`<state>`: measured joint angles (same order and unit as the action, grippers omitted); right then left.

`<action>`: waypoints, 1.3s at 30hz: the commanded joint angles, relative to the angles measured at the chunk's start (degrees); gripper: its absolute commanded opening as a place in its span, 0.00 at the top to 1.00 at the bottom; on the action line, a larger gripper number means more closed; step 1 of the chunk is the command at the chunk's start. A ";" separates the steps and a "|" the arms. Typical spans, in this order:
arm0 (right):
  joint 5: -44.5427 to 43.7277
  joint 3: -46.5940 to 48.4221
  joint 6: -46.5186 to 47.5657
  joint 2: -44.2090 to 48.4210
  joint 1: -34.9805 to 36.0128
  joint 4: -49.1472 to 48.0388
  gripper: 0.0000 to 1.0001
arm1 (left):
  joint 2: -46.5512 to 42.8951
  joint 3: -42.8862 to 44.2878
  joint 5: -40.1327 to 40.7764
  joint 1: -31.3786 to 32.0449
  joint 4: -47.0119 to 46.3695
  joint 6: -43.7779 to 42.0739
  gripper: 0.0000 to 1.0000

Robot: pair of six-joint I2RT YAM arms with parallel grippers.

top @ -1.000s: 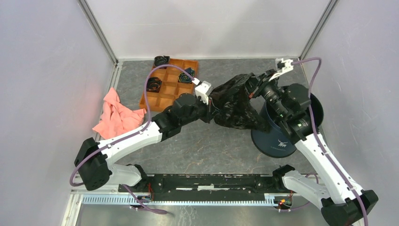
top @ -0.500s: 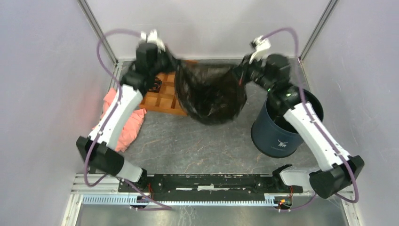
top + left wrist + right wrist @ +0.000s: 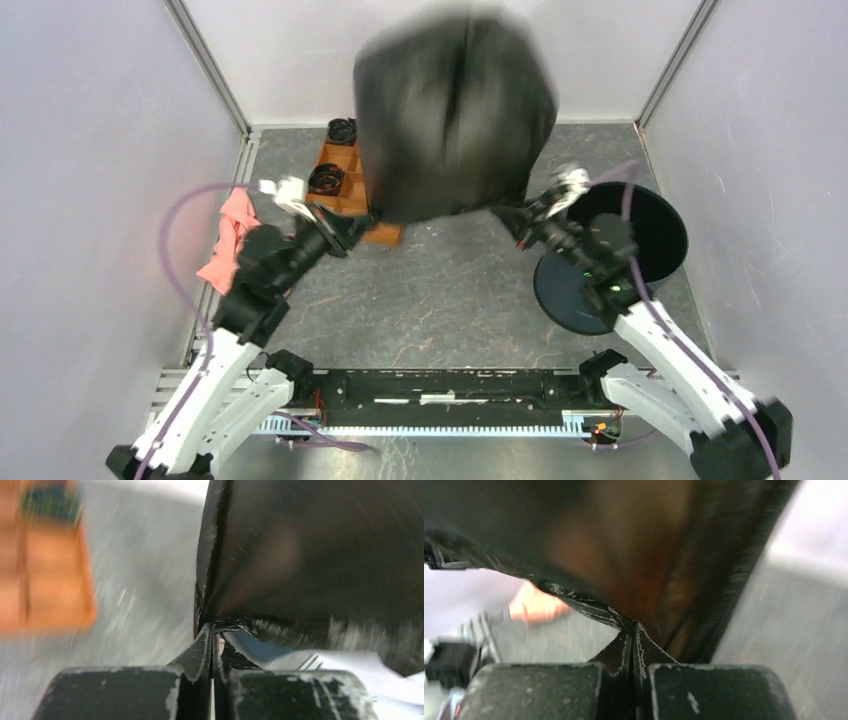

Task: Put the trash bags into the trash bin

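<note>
Up goes the trash bag (image 3: 455,115)! Half a second ago it hung as a sagging pouch between the two arms, and now it has ballooned into a big black dome. It is blurred with motion and sits high in the top view against the back wall. Both arms have swung back toward the near side, wrists held high over the tabletop (image 3: 440,290).

The left gripper (image 3: 352,226) sits at the bag's lower left corner, just in front of the orange compartment tray (image 3: 345,190). Its wrist view shows the two fingers pressed together, with a pinch of glossy black film caught at the tips. The right gripper (image 3: 512,214) is at the lower right corner, and its own camera tells the same story. Its fingers are clamped tight on a gathered fold of the bag's edge, with the film fanning up and away. The bag's lower edge runs from one gripper to the other.

The trash bin (image 3: 668,235), dark navy with its mouth open upward, stands on the right, partly behind the right arm. The bag is not in it; it billows up and to the bin's left.

A pink cloth (image 3: 225,240) lies crumpled by the left wall, beside the left arm. One small black roll (image 3: 327,180) shows in the tray and another (image 3: 342,130) sits at its far end. The bag hides the rest of the tray.
</note>
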<state>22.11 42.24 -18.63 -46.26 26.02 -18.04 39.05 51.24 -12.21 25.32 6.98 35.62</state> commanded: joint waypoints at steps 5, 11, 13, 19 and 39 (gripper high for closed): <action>-4.14 -1.95 4.93 -5.24 11.77 9.73 0.99 | -8.62 -15.92 -0.41 -0.89 8.55 7.89 0.98; -5.40 12.56 6.23 -6.14 11.95 17.89 0.97 | -4.74 0.95 -1.28 -0.86 16.50 3.74 0.98; -7.07 13.15 6.61 -6.02 11.85 17.90 0.96 | -4.64 2.74 1.00 -0.88 18.17 3.03 0.98; -10.37 12.78 7.10 -8.12 11.88 21.17 0.94 | -4.04 -1.13 7.32 -0.88 19.19 3.70 0.98; 14.44 10.15 7.56 3.43 16.26 9.88 0.88 | -7.30 10.46 -13.36 -0.88 9.18 -0.28 0.98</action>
<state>28.99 46.48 -5.34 -47.03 41.95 7.55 30.33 52.27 -20.36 24.51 24.93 38.26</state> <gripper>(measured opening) 0.122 0.029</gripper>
